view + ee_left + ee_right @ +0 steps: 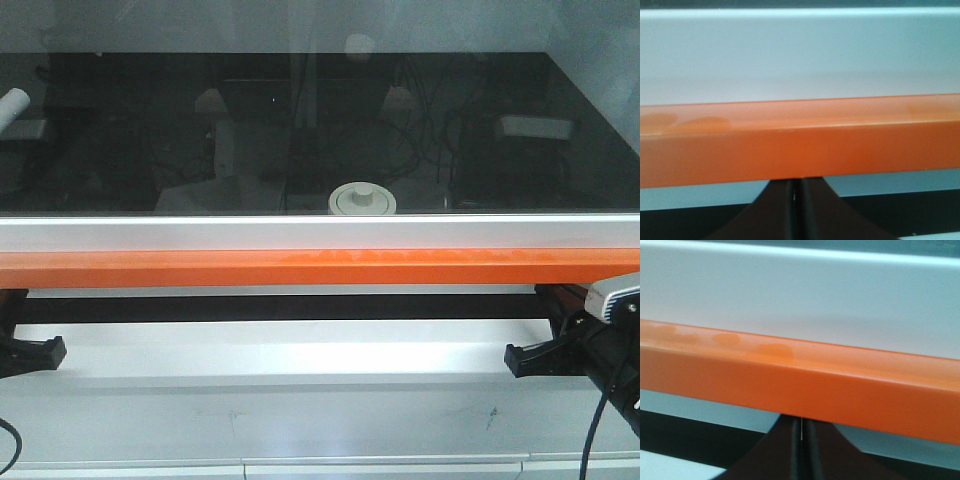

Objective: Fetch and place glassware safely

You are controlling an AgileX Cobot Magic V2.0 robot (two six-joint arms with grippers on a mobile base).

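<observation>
Pane: a dark pane (300,120) fills the far half of your front view, with dim reflections on it.
Frame: a silver frame (200,232) runs full width along the pane's near edge.
Bar: an orange bar (300,268) lies just below the frame, touching it, from left to right.
Ledge: a white ledge (280,360) sits nearer you, under the bar.
Left gripper: your left gripper (796,189) is at the far left, below the bar, with its fingers pressed together and only a thin seam between them.
Right gripper: your right gripper (801,426) is at the far right, likewise pinched closed. You cannot tell whether either touches the bar.
Jar: the jar (362,200) stands behind the pane, just right of centre. Only its cream lid and knob show above the frame.
</observation>
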